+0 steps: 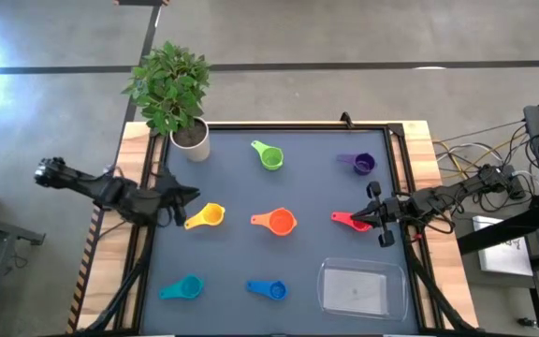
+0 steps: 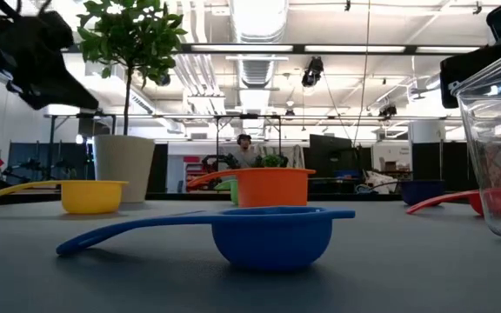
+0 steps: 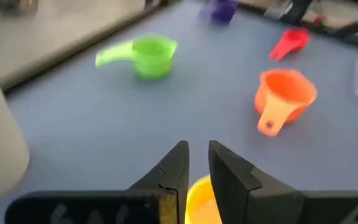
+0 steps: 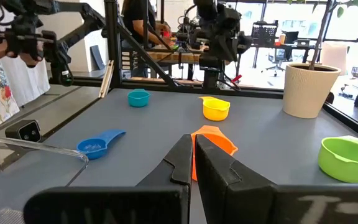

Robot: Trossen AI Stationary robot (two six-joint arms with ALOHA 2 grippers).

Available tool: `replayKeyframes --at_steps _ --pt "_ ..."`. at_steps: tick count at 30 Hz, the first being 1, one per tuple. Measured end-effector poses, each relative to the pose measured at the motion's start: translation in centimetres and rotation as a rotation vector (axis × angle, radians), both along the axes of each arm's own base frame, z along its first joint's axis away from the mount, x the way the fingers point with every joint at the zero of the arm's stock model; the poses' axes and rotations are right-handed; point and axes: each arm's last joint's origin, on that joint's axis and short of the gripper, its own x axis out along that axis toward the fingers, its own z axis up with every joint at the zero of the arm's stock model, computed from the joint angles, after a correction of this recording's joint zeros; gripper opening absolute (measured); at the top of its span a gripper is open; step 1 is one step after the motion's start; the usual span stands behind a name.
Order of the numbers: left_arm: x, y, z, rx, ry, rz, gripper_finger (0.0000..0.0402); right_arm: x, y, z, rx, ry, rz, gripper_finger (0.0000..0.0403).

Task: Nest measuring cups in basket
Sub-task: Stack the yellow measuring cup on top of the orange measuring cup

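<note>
— What carries everything, and what's around it?

— A dark blue-grey tabletop (image 1: 307, 262) with wooden edges, a potted plant (image 1: 178, 94) at one far corner, and an open workshop with ceiling lights behind.

— Where do the cups lie against the tools?

— The yellow cup (image 1: 206, 216) sits under the left tool (image 1: 182, 208), whose fingers stand slightly parted over it, grasping nothing. The red cup (image 1: 348, 220) lies well below the clenched right tool (image 1: 379, 221). The clear basket (image 1: 362, 286) rests nearby.

— And the arms?

— Both reach inward from opposite sides, well above the tabletop.
</note>
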Motion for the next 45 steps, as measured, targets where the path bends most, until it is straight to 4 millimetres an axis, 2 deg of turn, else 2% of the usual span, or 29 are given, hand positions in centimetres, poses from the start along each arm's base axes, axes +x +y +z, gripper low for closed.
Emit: replayKeyframes --at_steps 3,6,13,18,23,28,31,35,40,41,45 --pt "1.2 -0.6 0.0 -0.038 0.064 -0.06 0.0076 0.0 0.0 0.0 0.0 0.0 0.0 0.0009" --pt "2.5 -1.1 0.4 -0.048 0.1 -0.055 0.0122 0.0 0.0 0.0 0.0 0.0 0.0 0.0009" --pt "3.7 -1.2 -0.5 -0.123 0.308 0.13 0.0243 0.0 0.0 0.0 0.0 0.0 0.0 0.0009" --pt "4.8 -1.3 -2.0 -0.193 0.43 0.184 0.0263 0.0 0.0 0.0 0.0 0.0 0.0 0.0009" --pt "5.6 -1.0 -3.9 -0.234 0.552 0.232 0.0256 0.0 0.0 0.0 0.0 0.0 0.0 0.0009" --pt "6.6 -0.9 -4.8 -0.273 0.577 0.24 0.0249 0.0 0.0 0.0 0.0 0.0 0.0 0.0009" --pt "7.0 -0.8 -5.2 -0.296 0.593 0.244 0.023 0.0 0.0 0.0 0.0 0.0 0.0 0.0009" --pt "7.6 -0.7 -5.7 -0.302 0.59 0.256 0.0164 0.0 0.0 0.0 0.0 0.0 0.0 0.0009" --pt "8.4 -0.8 -5.3 -0.305 0.583 0.222 0.0027 0.0 0.0 0.0 0.0 0.0 0.0 0.0009" --pt "8.8 -0.9 -4.9 -0.306 0.567 0.21 0.0015 0.0 0.0 0.0 0.0 0.0 0.0 0.0009" --pt "10.8 -1.2 -1.8 -0.268 0.49 0.111 0.0011 0.0 0.0 0.0 0.0 0.0 0.0 0.0009"
